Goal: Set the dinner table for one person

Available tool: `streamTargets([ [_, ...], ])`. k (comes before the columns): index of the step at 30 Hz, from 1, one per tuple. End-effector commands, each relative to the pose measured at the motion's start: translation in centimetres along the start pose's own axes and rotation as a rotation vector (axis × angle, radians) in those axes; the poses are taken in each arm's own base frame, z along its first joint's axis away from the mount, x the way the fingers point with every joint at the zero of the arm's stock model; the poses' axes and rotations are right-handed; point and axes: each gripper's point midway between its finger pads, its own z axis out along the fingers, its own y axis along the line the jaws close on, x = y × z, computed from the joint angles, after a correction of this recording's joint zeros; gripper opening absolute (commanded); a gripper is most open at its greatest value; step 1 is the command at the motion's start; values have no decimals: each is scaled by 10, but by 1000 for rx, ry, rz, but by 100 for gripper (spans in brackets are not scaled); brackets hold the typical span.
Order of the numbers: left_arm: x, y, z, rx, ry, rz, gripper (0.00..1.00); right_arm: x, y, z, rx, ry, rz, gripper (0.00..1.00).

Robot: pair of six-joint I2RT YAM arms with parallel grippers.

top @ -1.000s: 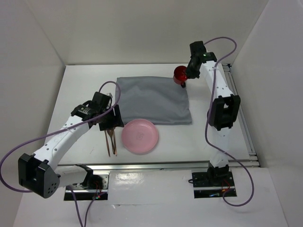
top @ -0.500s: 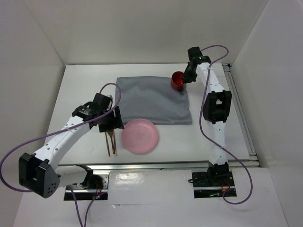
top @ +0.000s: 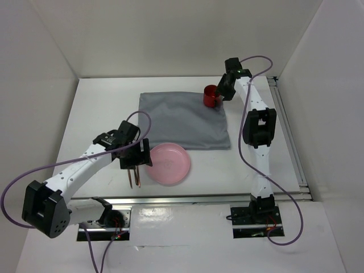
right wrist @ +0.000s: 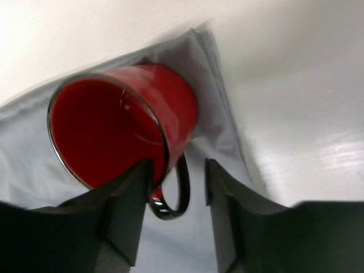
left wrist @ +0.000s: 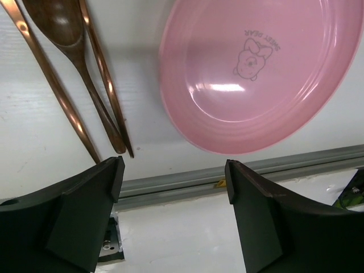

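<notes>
One big white dinner table (top: 96,114) fills the floor of the overhead view, arms bolted at its near edge. On it lies a grey cloth (top: 182,119), and just off the cloth's near edge sits a pink plate (top: 169,164).

Left gripper (top: 135,160) hangs over the gap between plate and utensils, jaws spread wide, nothing in them. Its wrist camera gives what the overhead can't: a wooden spoon (left wrist: 74,40) lying between two chopsticks (left wrist: 105,85), and a little bear printed in the plate.

Over to the cloth's far right corner: red mug (top: 211,96) standing on the fabric. Right gripper (right wrist: 177,170) has its jaws parted around the mug's handle, daylight showing on the right side, no clamp.

A second ago that mug hung just off the cloth's corner, and the left gripper sat farther from the near rail.
</notes>
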Motion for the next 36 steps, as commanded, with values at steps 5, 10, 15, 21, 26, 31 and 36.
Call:
streamTargets([
  [5, 11, -14, 5, 31, 12, -7, 87, -48, 37, -67, -155, -156, 7, 78],
  [10, 16, -17, 20, 47, 6, -43, 79, -58, 37, -113, -173, -215, 0, 85],
  [15, 18, -8, 42, -4, -4, -93, 71, -52, 27, -165, -196, -271, -27, 86],
  [21, 9, -13, 68, 6, -28, -115, 63, -28, -1, -187, -180, -286, -44, 82],
  [26, 5, -9, 79, -33, -31, -116, 38, -14, -29, -183, -134, -255, -34, 82],
  [31, -3, -9, 54, -67, -53, -70, 0, -16, -42, -204, -125, -290, -24, 79],
  [36, -25, -30, -2, 6, -122, 26, 0, -9, -59, -222, -111, -295, -8, 78],
])
